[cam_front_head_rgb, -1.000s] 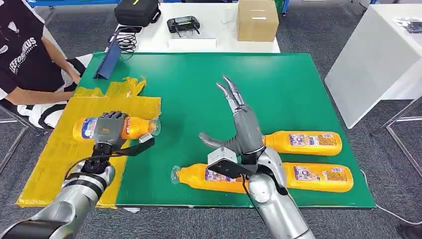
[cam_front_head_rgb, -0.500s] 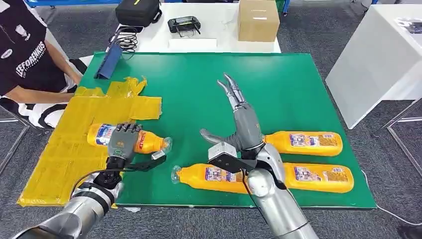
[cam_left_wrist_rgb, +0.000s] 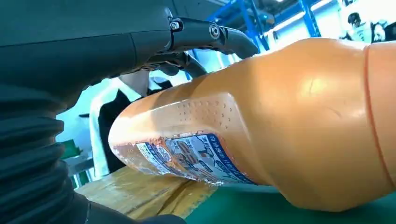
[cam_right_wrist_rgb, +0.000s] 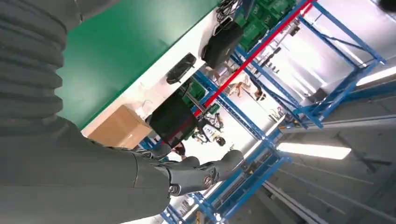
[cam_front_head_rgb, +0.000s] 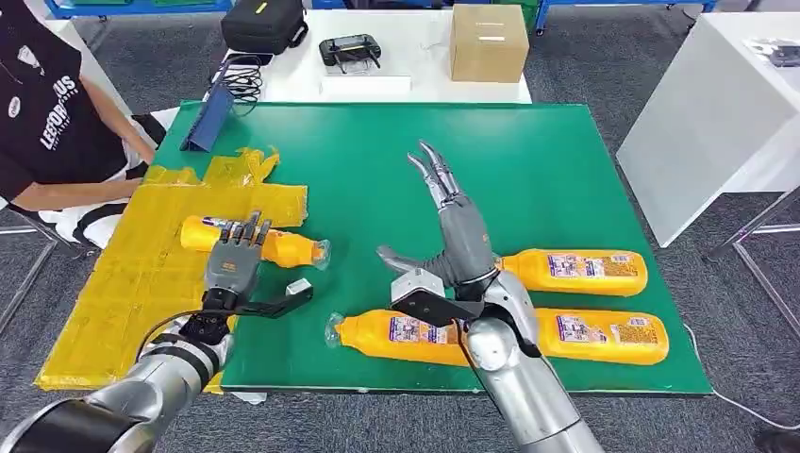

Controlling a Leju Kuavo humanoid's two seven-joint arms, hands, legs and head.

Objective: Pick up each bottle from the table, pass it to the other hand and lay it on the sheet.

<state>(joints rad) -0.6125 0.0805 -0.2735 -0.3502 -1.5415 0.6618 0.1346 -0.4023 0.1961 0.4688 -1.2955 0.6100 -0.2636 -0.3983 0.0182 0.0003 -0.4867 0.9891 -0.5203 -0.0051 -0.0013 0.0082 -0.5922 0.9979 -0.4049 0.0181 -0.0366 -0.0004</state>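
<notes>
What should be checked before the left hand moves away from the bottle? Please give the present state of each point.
1. Bottle fully on the sheet: not ok. Its base end is on the sheet and its cap end is over the green mat.
2. Left hand free of the bottle: cannot tell. The fingers stretch over it and the thumb is apart.
3. Right hand empty: ok. It is open above the mat.
4. Other bottles ready: ok. They lie on the mat by the right hand.
5. Person's arm off the sheet: ok, but it is close beside it.
</notes>
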